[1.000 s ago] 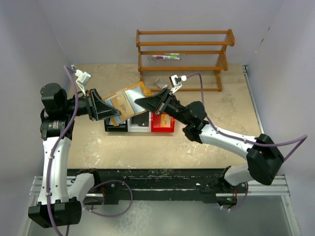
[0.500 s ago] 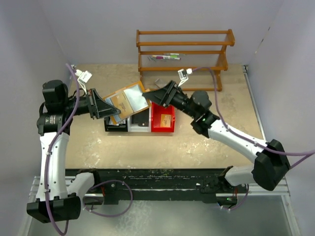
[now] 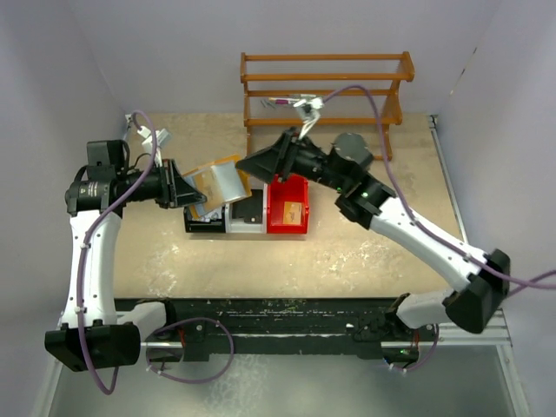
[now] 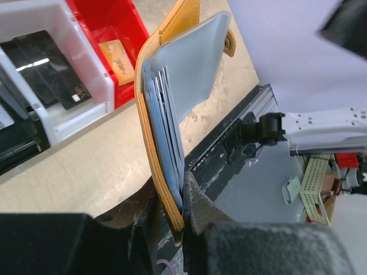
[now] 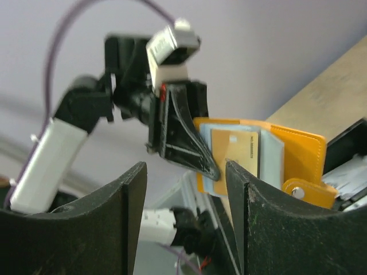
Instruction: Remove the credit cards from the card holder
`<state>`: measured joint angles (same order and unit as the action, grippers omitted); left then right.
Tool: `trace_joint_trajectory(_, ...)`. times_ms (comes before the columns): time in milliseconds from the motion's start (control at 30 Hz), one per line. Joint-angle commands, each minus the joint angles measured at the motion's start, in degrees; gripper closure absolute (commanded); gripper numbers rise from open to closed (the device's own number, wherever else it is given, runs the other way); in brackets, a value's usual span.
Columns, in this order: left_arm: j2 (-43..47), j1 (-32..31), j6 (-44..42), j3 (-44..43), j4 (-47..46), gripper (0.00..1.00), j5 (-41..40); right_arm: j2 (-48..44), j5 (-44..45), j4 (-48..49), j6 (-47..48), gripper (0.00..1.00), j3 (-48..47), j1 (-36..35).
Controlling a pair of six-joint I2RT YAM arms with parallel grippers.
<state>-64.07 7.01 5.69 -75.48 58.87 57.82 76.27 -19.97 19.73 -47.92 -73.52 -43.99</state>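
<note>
The tan-orange card holder hangs open above the bins, pale blue-grey inside. My left gripper is shut on its lower edge; in the left wrist view the card holder stands on edge with blue-grey layers fanned. One tan credit card sits in its inner pocket. My right gripper is open just right of the card holder, nothing between its fingers. In the right wrist view the right gripper faces the card holder from a short distance.
Red bin holds a tan card; a white bin beside it holds a dark card; a black bin is leftmost. A wooden rack stands at the back.
My right gripper has opened and drawn back from the card holder, its arm swinging up and toward the rack. The left arm has shifted the card holder slightly left.
</note>
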Motion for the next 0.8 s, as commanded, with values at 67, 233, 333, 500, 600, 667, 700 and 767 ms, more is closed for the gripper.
trace_joint_trajectory(67, 1.0, 0.1, -9.6, -4.0, 5.0, 0.92, 14.3, 8.8, -21.5, 4.4, -1.2, 0.43, -2.2, -0.7)
trace_joint_trajectory(233, -0.6, 0.1, -15.8, -5.6, 11.3, 0.92, 19.5, 8.4, -25.1, 5.3, -1.1, 0.47, -0.6, -0.3)
trace_joint_trajectory(333, -1.8, 0.1, -19.2, -6.5, 14.3, 0.92, 22.6, 8.5, -26.3, 4.6, -0.5, 0.49, -0.3, -0.2)
trace_joint_trajectory(500, -2.4, 0.1, -22.0, -7.6, 17.3, 0.91, 25.4, 9.2, -28.2, 6.8, -1.7, 0.54, -0.2, 0.0)
trace_joint_trajectory(600, -2.2, 0.1, -22.1, -7.5, 17.4, 0.91, 25.8, 10.3, -29.9, 8.9, -3.2, 0.57, -0.9, 0.0)
trace_joint_trajectory(667, -2.2, 0.1, -22.1, -7.6, 17.5, 0.91, 26.1, 11.1, -30.6, 10.5, -4.4, 0.59, -0.9, 0.0)
trace_joint_trajectory(700, -2.1, 0.1, -22.0, -7.7, 17.7, 0.91, 26.3, 11.4, -30.8, 11.0, -5.1, 0.6, -0.9, 0.0)
trace_joint_trajectory(767, -2.0, 0.1, -22.1, -7.7, 17.7, 0.91, 26.5, 11.7, -30.7, 11.6, -5.5, 0.62, -0.9, -0.1)
